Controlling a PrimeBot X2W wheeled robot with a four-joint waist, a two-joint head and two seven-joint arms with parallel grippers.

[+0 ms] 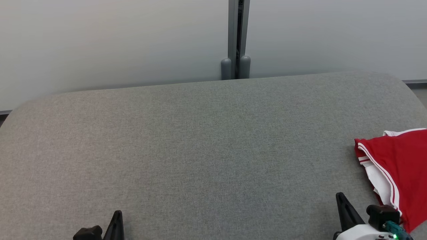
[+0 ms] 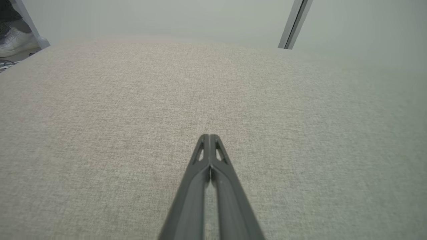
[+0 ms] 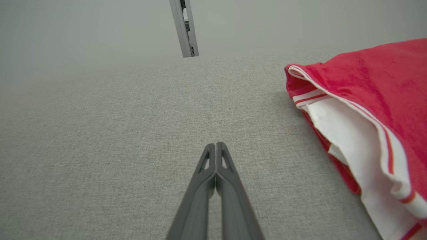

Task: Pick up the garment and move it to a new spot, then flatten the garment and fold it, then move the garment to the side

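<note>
A red garment with white trim and stripes lies folded at the right edge of the grey fabric table, partly cut off by the head view's border. In the right wrist view the garment lies to the right of my right gripper, which is shut on nothing and apart from the cloth. The right gripper sits at the lower right of the head view, just left of the garment. My left gripper is shut and empty over bare table, at the lower left of the head view.
A pale frosted wall with a grey vertical post stands behind the table's far edge. A person's white shoe shows on the floor past the table's corner in the left wrist view. The table's corners are rounded.
</note>
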